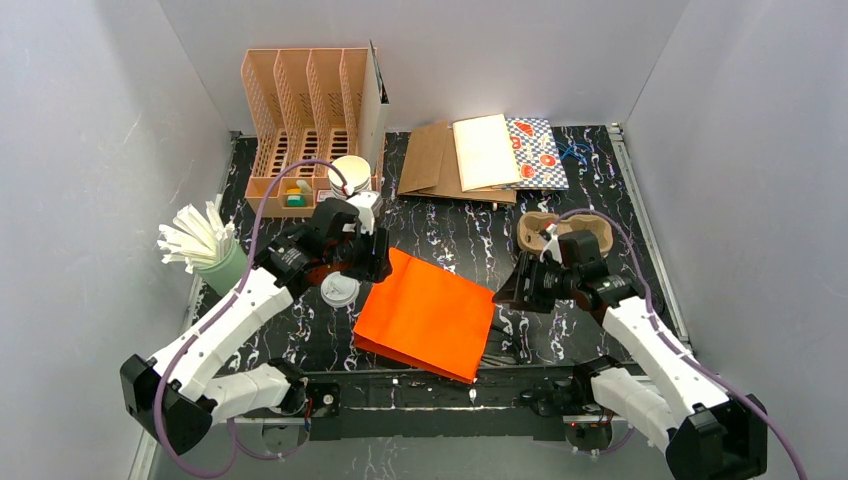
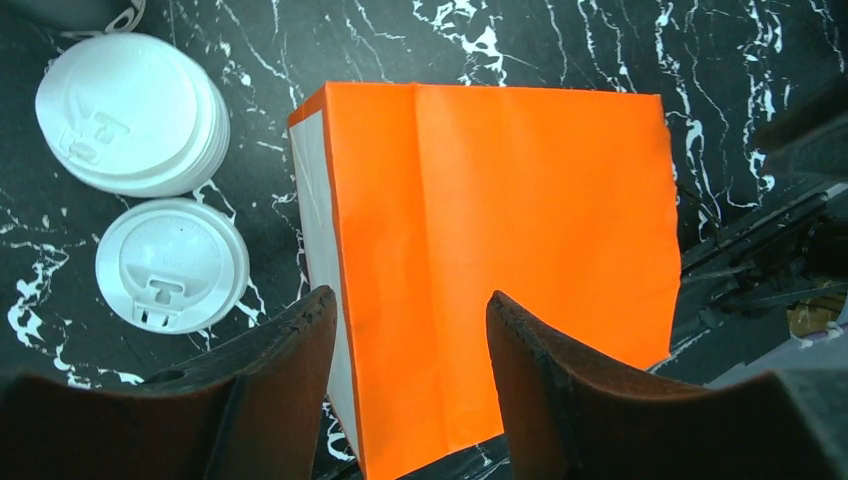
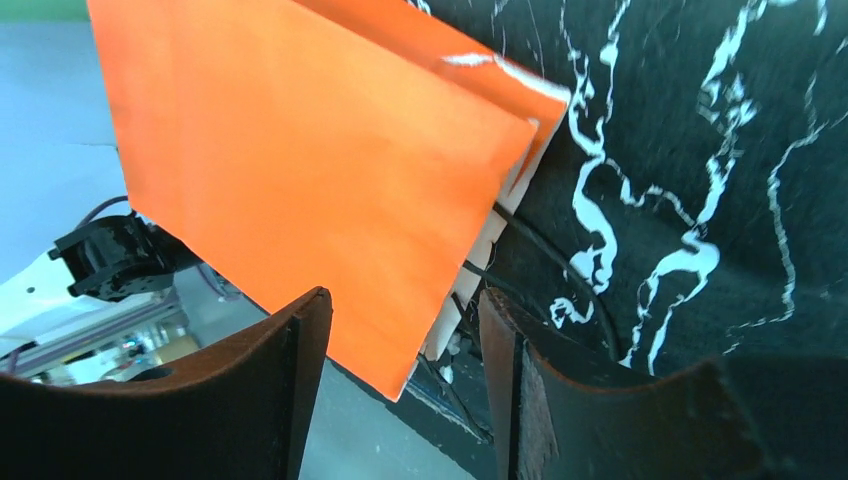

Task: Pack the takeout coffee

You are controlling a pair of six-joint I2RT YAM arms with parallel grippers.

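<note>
No takeout coffee shows in any view. A flat orange paper bag [image 1: 425,315] lies in the middle of the table. My left gripper [image 1: 372,255] hovers over the bag's far left corner, open. In the left wrist view the bag [image 2: 500,250] lies below my left gripper [image 2: 410,300] and nothing sits between the fingers. My right gripper [image 1: 508,290] stands open at the bag's right edge. In the right wrist view the bag's corner [image 3: 300,150] shows beyond the spread jaws of the right gripper [image 3: 400,300].
A stack of white lids [image 2: 130,110] and a single white lid [image 2: 170,265] lie left of the bag. A cardboard cup carrier [image 1: 545,228] sits behind my right gripper. A peach organizer [image 1: 305,125], a white cup [image 1: 350,172], flat paper bags [image 1: 480,155] and a green holder of white sticks [image 1: 222,265] stand around.
</note>
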